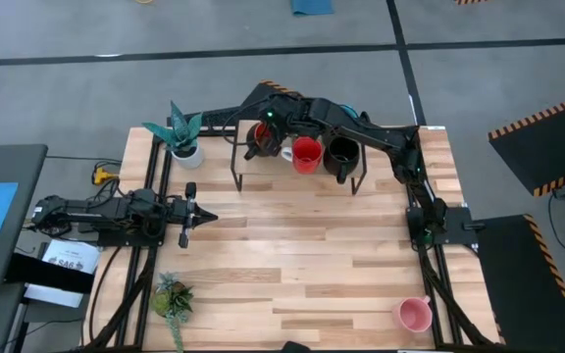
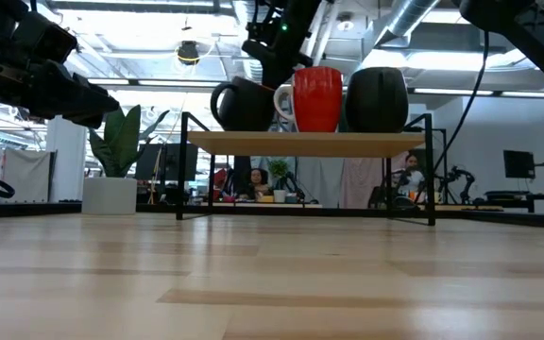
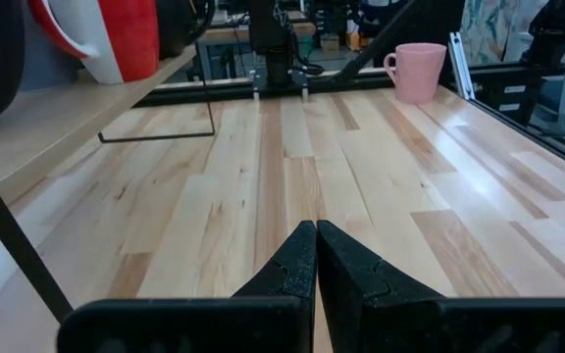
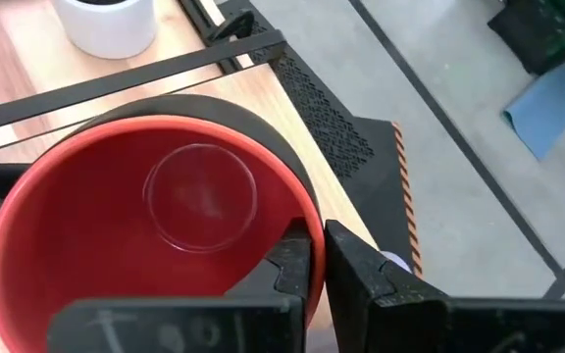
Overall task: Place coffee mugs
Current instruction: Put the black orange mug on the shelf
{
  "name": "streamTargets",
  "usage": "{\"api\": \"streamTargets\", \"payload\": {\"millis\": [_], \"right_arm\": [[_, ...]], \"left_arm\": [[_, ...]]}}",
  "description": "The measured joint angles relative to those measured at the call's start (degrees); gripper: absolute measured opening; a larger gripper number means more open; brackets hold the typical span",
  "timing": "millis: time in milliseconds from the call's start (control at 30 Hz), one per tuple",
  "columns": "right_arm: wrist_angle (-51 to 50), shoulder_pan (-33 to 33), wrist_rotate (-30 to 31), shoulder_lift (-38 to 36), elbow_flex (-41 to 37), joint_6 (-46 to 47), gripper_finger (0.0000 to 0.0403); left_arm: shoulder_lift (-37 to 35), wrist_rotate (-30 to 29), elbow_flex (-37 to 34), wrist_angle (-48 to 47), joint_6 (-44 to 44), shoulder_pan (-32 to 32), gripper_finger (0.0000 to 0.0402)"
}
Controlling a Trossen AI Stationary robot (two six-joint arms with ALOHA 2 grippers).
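Note:
A low wooden shelf stands at the table's far side and carries three mugs. The dark mug with the orange inside is at its left end, the red mug in the middle, and the black mug on the right. My right gripper reaches over from the right and is shut on the dark mug. The pink mug stands upright at the table's near right corner. My left gripper waits shut above the left of the table. My right gripper pinches the dark mug's rim, with one finger inside the orange hollow and the other outside the dark wall. The fingers come from above, pointing down. The mug is upright, and its base appears to rest on the shelf.
A white pot with a teal plant stands just left of the shelf. A small green plant lies at the near left corner. Bare wood stretches between the shelf and the table's near edge. People sit in the room beyond.

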Motion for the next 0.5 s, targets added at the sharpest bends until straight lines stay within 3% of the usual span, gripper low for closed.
{"api": "streamTargets", "payload": {"millis": [500], "right_arm": [[0.3,-0.2,-0.3,0.0,0.0,-1.3,0.0063]], "left_arm": [[0.0,0.0,0.0,0.0,0.0,0.0,0.0]]}}
